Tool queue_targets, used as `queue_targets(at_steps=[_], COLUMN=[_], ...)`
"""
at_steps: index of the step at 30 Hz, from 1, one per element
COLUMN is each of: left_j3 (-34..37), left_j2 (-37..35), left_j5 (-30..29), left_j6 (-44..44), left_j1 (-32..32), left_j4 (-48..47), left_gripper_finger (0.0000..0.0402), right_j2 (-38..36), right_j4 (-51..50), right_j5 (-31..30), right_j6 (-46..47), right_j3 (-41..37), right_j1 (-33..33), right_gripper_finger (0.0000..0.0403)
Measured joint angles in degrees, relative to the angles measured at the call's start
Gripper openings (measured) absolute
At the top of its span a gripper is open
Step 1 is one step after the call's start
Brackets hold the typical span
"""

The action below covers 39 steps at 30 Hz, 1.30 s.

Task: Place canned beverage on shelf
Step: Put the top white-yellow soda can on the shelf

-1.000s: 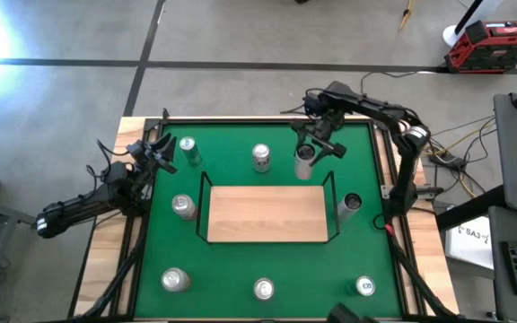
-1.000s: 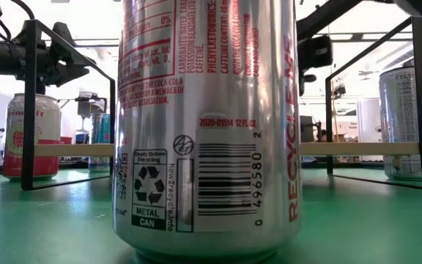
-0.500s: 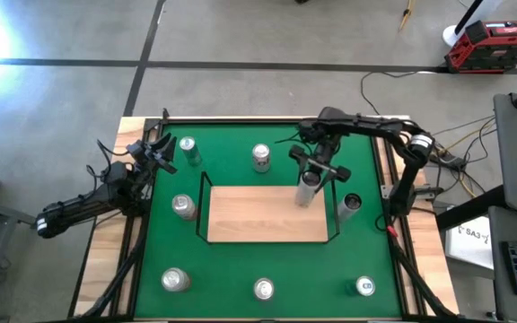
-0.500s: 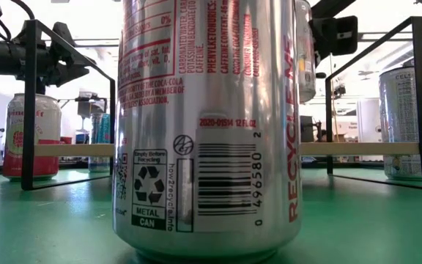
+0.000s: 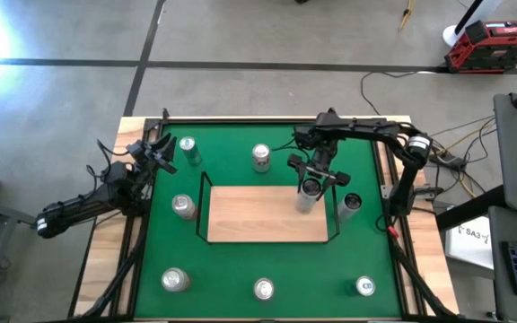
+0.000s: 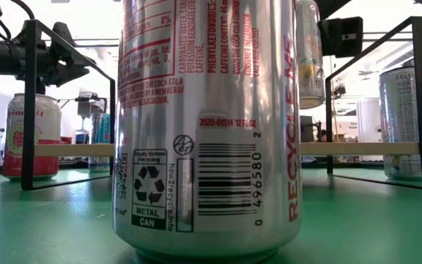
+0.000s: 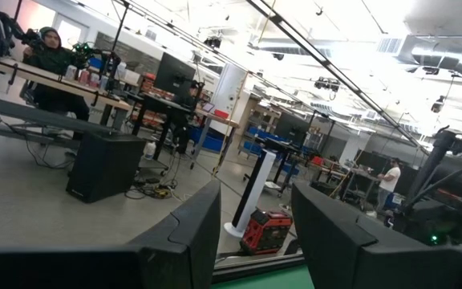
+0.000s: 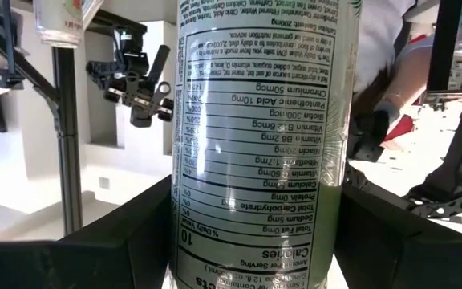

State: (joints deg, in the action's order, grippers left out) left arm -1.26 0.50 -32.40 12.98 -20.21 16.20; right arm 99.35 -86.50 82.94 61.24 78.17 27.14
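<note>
Tabletop [image 5: 240, 260]: we see green felt, with loose cans standing all round a wooden board.
Shelf [image 5: 258, 220]: light-wood board with a thin black wire rail, in the middle of the tabletop; its surface is bare apart from what hangs over its far right corner.
Left arm: parked at the left edge; its pincer [image 5: 162, 154] is partly open and carries nothing.
Right arm: reaches in from the far right; its pincer [image 5: 312, 184] is pinching the can by its side wall.
Can [image 5: 307, 195]: upright, held over the far right corner of the shelf; in the low view it hangs clear above the board [image 6: 310, 55].
Handling: we judge the can stiff while full, fairly heavy, smooth and slippery, and thin-walled enough to dent.
Hold: mid-height across the body suits it best, squeezed only enough to stop it sliding.
</note>
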Motion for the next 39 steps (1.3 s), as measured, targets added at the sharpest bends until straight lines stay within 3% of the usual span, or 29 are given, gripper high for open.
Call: queue_targets(at_steps=[12, 18, 39], left_j3=[0.0, 0.0, 0.0], left_j2=[0.0, 0.0, 0.0], left_j5=[0.0, 0.0, 0.0], left_j6=[0.0, 0.0, 0.0], left_j1=[0.0, 0.0, 0.0], left_j4=[0.0, 0.0, 0.0], left_gripper_finger=[0.0137, 0.0137, 0.0137], right_j2=[0.1, 0.1, 0.2], right_j4=[22.3, 23.6, 43.8], right_j5=[0.9, 0.9, -3.0], right_j6=[23.5, 25.9, 45.4], right_j3=[1.0, 1.0, 0.8], right_j1=[-0.3, -2.0, -5.8], right_gripper_finger=[0.0260, 0.0261, 0.0261])
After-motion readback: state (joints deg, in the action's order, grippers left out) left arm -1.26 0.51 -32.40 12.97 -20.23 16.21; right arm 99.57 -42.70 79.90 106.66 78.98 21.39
